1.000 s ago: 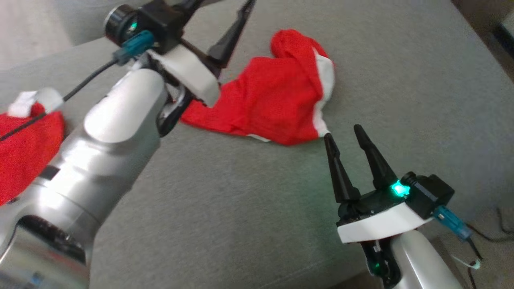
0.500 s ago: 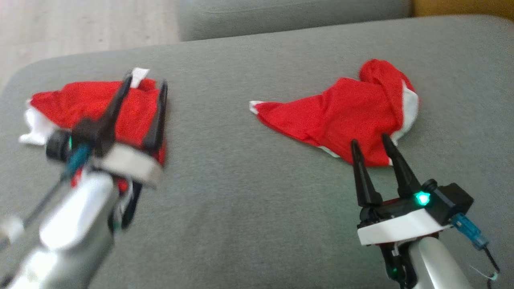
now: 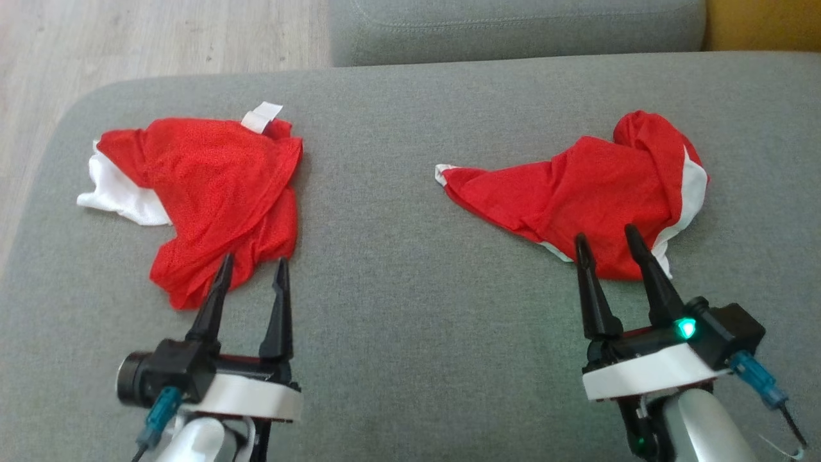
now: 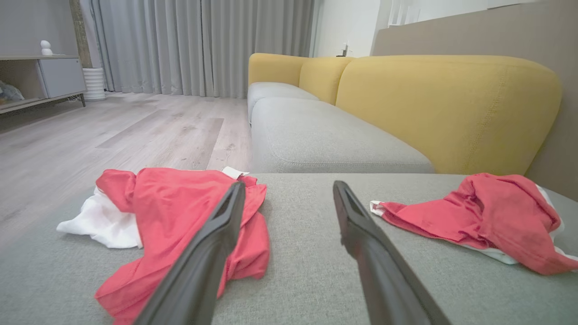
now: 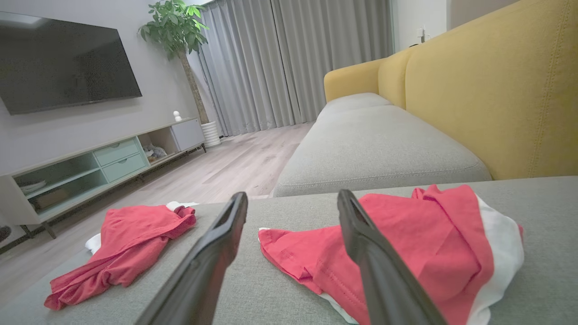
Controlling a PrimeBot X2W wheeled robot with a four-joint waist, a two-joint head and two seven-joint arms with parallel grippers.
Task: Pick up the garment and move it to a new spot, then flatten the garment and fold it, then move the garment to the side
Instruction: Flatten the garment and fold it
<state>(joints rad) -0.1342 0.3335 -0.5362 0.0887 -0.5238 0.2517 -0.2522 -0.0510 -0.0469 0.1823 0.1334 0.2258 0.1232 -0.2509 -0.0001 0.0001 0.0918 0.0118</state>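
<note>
You have both the left gripper (image 3: 255, 260) and the right gripper (image 3: 605, 233) released, jaws spread and holding nothing, over the grey fabric sofa cushion (image 3: 397, 308). One crumpled red-and-white garment (image 3: 211, 186) lies at ten o'clock, just beyond the left fingertips. A second crumpled red-and-white garment (image 3: 590, 186) lies at two o'clock, its near edge overlapped by the right fingertips in the head view.

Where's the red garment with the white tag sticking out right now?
In the head view, the tagged garment lies crumpled on the left side of the grey cushion, just beyond the open left claw, apart from the other red garment.
</note>
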